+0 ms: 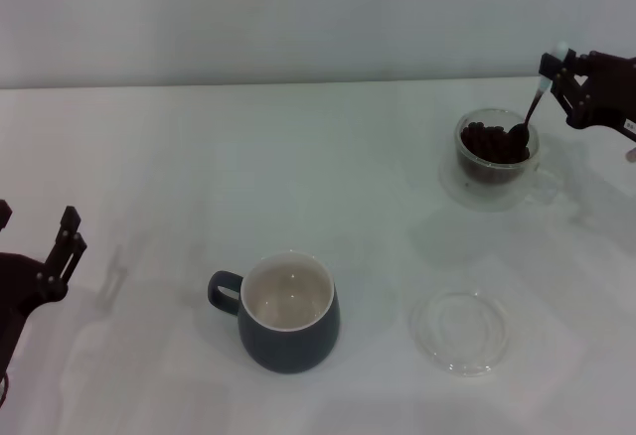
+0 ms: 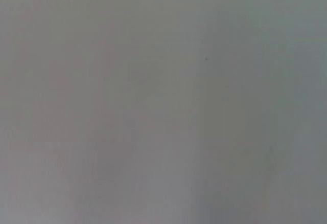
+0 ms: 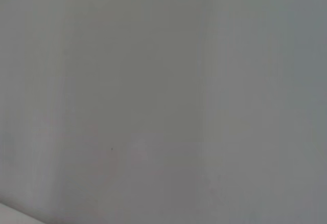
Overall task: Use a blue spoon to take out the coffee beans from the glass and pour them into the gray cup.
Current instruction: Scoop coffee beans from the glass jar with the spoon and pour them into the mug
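Observation:
In the head view the glass [image 1: 494, 152] stands at the far right of the white table, filled with dark coffee beans [image 1: 487, 142]. The blue spoon [image 1: 531, 110] slants down into the glass, its bowl among the beans and its pale handle end up at my right gripper [image 1: 554, 72], which is shut on it. The gray cup [image 1: 287, 312] sits near the front centre, handle to the left, and its cream inside holds nothing. My left gripper [image 1: 68, 238] is parked at the left edge, fingers apart. Both wrist views show only blank grey surface.
A flat clear round saucer [image 1: 460, 329] lies to the right of the gray cup, in front of the glass. A pale wall runs along the table's far edge.

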Robot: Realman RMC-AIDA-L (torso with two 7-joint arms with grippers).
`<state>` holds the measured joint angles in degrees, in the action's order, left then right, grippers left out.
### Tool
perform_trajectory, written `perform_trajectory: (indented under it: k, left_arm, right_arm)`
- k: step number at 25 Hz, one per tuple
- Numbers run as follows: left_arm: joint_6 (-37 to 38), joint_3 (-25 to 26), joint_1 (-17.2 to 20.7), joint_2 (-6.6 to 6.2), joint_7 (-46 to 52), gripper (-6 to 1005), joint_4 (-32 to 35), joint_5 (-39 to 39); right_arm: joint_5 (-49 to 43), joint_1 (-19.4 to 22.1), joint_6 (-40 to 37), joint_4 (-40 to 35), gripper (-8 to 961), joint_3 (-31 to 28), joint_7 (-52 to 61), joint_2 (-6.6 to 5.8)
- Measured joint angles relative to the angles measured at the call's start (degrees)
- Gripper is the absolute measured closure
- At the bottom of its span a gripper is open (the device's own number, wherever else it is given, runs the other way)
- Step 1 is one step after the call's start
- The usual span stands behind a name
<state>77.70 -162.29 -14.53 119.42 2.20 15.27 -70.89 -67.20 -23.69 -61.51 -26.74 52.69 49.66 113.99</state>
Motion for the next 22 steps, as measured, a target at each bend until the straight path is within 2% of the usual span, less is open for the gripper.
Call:
perform_trajectory:
  k: [6, 10, 16, 22]
  left_arm:
    - [-0.3, 0.0, -0.4, -0.06, 0.0, 227, -0.5, 0.0]
    - [-0.7, 0.0, -0.5, -0.07, 0.0, 228, -0.5, 0.0]
    - [-1.2, -0.1, -0.5, -0.07, 0.1, 228, -0.6, 0.0]
    - [-1.6, -0.1, -0.5, -0.07, 0.1, 229, -0.7, 0.0]
  right_arm:
    - [0.4, 0.9, 0.0, 0.6, 808, -0.5, 3.7, 0.84]
    - [1.2, 1.0, 1.6, 1.6, 808, -0.7, 9.9, 0.88]
    - [7.5, 1.3, 2.9, 4.2, 808, -0.8, 15.7, 0.89]
    - [8.1, 1.7, 3.0, 4.5, 809, -0.8, 20.9, 0.82]
